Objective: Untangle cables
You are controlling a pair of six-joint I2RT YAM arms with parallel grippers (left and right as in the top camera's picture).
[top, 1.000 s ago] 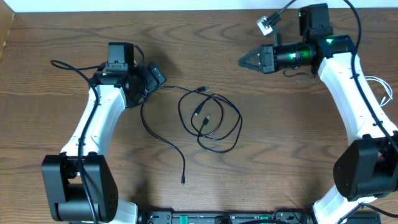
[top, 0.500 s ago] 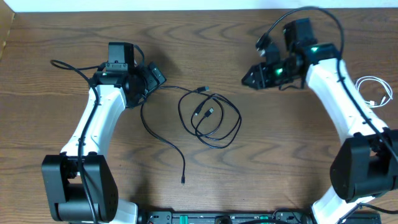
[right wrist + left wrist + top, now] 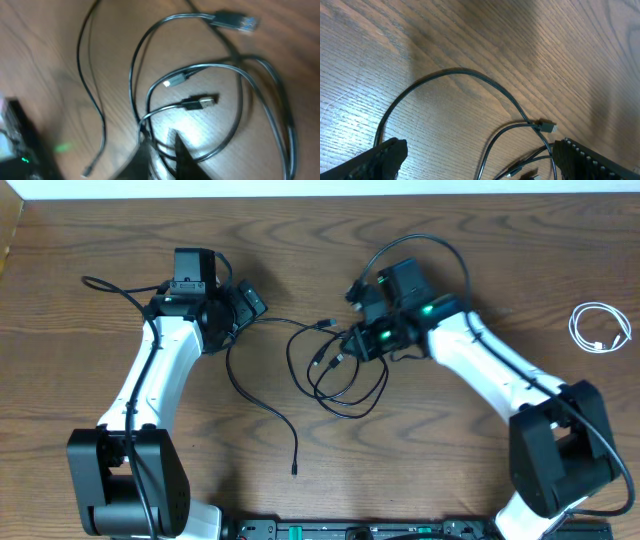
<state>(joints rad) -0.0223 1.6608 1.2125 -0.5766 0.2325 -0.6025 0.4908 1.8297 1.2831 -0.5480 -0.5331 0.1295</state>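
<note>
While the left gripper (image 3: 247,304) sits over the left rear part of the wooden table (image 3: 450,480), its jaws stand spread wide and have hold of nothing. The left wrist view shows one dark finger (image 3: 385,156) at each lower corner, with bare wood and cable between them. The right gripper (image 3: 162,150) reaches in over the middle of the table, and its fingertips come together in a single dark wedge, closed right down above the tangle. Whether a strand is nipped between them I cannot tell, since the tips cover the spot where loops cross. The two black cables (image 3: 335,370) lie at the centre of the table. The long black cable (image 3: 262,408) starts with a plug (image 3: 547,127) close to the right gripper, runs left toward the left gripper, then bends and trails toward the front edge, ending in a small loose tip (image 3: 295,470). The coiled black cable (image 3: 365,395) lies in a few overlapping loops just beside and under the right gripper, with its two small plugs (image 3: 200,102) inside the loops, near one another but apart. These loops cross the long black cable near its plug. The white cable (image 3: 598,328) lies alone in a small neat coil near the right edge, well apart from the black ones.
</note>
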